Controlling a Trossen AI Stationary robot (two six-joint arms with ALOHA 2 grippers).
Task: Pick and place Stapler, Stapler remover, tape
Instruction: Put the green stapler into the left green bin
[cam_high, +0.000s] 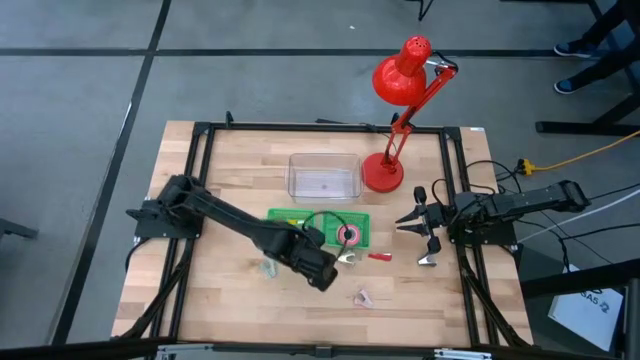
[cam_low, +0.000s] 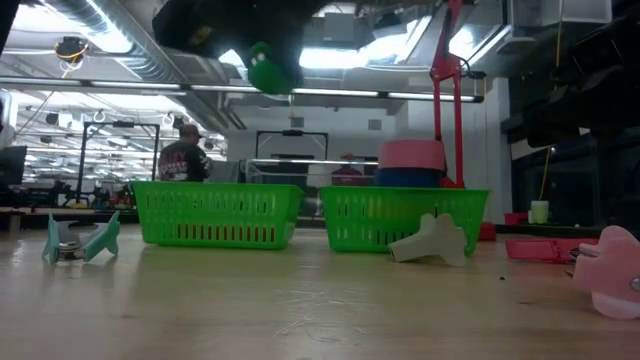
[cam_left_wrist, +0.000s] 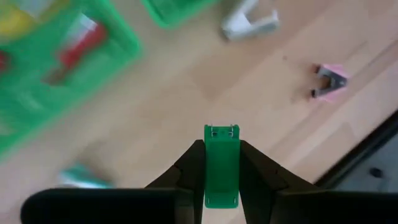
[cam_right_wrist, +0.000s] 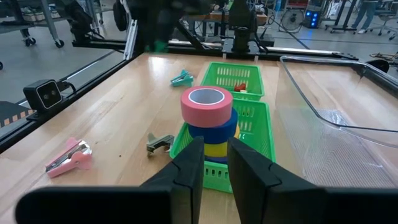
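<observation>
- Left gripper (cam_left_wrist: 221, 163) jaws pinch a green stapler (cam_left_wrist: 221, 163), lower centre of high view, above the counter (cam_high: 230, 300).
- Right gripper (cam_high: 418, 232) waits mid-right, jaws slightly apart, empty.
- Tape (cam_right_wrist: 208, 118) stack stands in green basket (cam_right_wrist: 254, 134); pink stapler remover (cam_high: 362, 297) lies below.

No text, label, brand or number is being shown legibly on any item on the desk (cam_high: 240, 300). Only a fragment of dark lettering is being displayed on a white sheet (cam_high: 600, 310) lying on the floor beside the desk, and it cannot be read with certainty.
</observation>
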